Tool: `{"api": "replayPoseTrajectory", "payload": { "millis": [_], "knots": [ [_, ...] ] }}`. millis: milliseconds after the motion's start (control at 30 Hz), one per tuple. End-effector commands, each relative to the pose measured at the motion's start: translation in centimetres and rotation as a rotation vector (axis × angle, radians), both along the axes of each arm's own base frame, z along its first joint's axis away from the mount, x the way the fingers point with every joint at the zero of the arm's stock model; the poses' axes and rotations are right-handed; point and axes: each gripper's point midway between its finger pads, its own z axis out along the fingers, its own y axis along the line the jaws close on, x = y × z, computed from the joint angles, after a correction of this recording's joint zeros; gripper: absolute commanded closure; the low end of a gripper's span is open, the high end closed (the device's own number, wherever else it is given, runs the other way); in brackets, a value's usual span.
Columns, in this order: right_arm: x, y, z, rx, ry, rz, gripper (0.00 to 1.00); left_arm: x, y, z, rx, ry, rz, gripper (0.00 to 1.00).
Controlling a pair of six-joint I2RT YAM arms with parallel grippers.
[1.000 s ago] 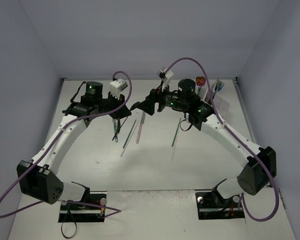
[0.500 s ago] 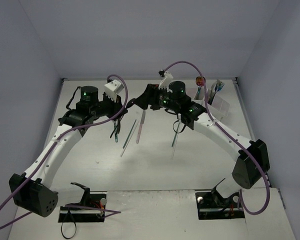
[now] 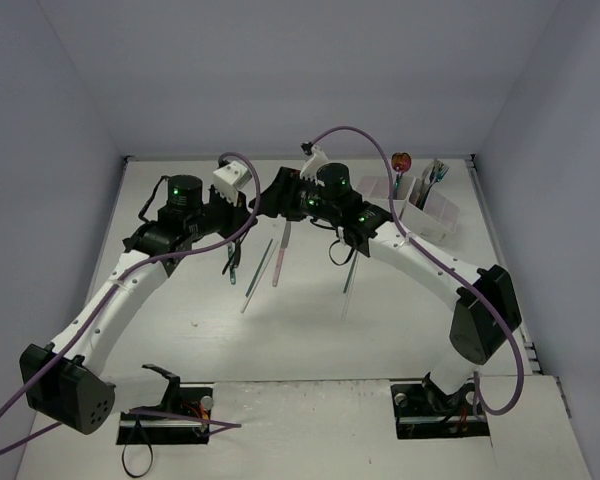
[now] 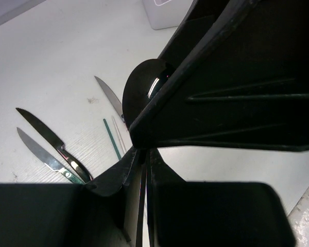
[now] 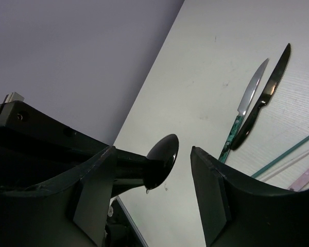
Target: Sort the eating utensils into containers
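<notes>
My left gripper [image 3: 247, 208] is shut on the thin handle of a black spoon [image 4: 144, 87] and holds it above the table's back middle. My right gripper [image 3: 269, 203] is open and meets it tip to tip. The spoon's bowl [image 5: 162, 157] sits between the right fingers [image 5: 211, 195] without touching them. The right gripper's black fingers fill the top of the left wrist view. The white containers [image 3: 432, 208] stand at the back right with several utensils upright in them. Three knives [image 3: 230, 262] and thin sticks [image 3: 261, 265] lie on the table below the grippers.
A pink-handled knife [image 3: 280, 255] and a green stick [image 3: 352, 266] lie on the table near the middle. The right wrist view shows a green-handled knife [image 5: 247, 100], a black knife [image 5: 268, 95] and a green stick [image 5: 283, 154]. Walls close in the back and both sides.
The right gripper has moved left and down to the left gripper. The left gripper has lifted slightly with the spoon. The spoon's bowl now lies between the right fingers.
</notes>
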Motion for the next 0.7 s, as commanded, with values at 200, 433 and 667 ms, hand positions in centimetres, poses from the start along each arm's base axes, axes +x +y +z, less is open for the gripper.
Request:
{"api": "replayPoseTrajectory", "payload": {
  "millis": [200, 433, 667],
  "knots": [
    [0.5, 1.5, 4.7, 0.121, -0.103, 0.012, 0.78, 0.9, -0.4, 3.4, -0.043, -0.132, 0.012, 1.00],
    [1.0, 1.0, 4.5, 0.099, -0.130, -0.013, 1.00, 1.0, -0.1, 3.2, -0.036, -0.130, 0.039, 1.00],
    [3.4, -3.0, 7.1, 0.099, -0.200, -0.089, 1.00, 1.6, 0.7, 2.3, -0.018, -0.082, 0.107, 0.39]
  ]
}}
